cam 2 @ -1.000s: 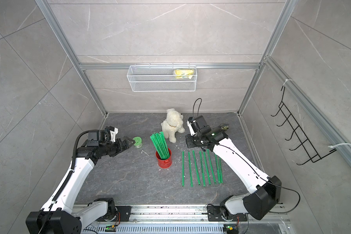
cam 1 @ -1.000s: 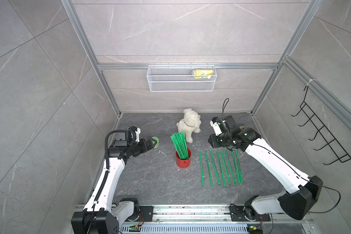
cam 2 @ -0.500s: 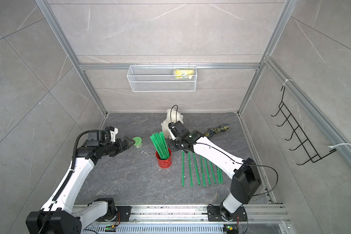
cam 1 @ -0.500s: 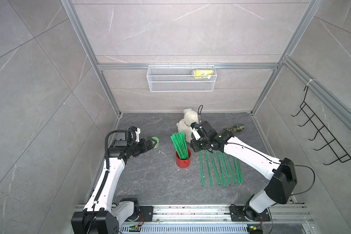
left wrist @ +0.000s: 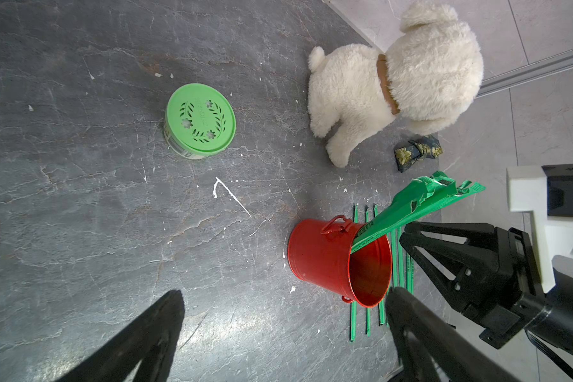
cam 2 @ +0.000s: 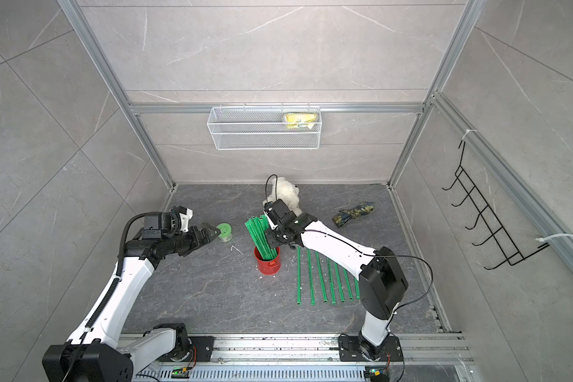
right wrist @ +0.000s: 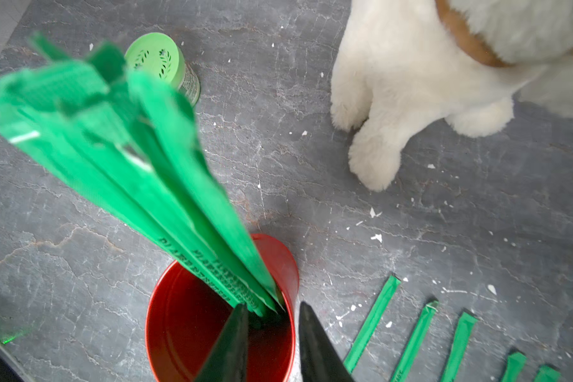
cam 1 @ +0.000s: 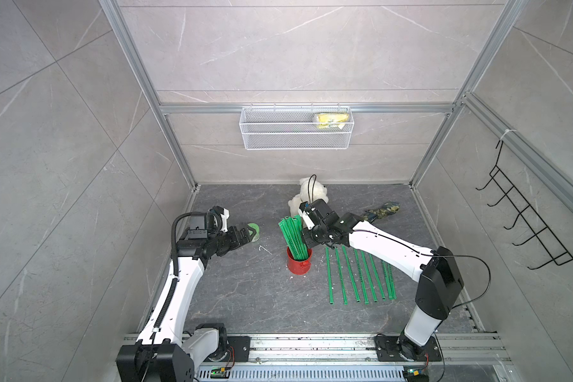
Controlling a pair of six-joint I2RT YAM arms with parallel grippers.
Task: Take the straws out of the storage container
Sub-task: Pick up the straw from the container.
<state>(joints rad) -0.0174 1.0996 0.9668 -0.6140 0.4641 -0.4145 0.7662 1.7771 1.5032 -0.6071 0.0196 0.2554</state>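
The red storage container stands upright mid-floor with a bundle of green straws leaning out of it to the left. Several more straws lie in a row on the floor to its right. My right gripper reaches down at the can's right rim. Its jaws stand narrowly apart, with nothing between them. My left gripper hovers wide open and empty, left of the can.
A green-lidded jar sits just beyond my left gripper's tips. A white plush dog stands behind the can and a patterned cloth bundle lies at the back right. A white wire basket and black hooks hang on the walls.
My right arm has swung left from above the laid-out straws to the can, and its jaws have narrowed beside the bundle. The left arm has not moved.
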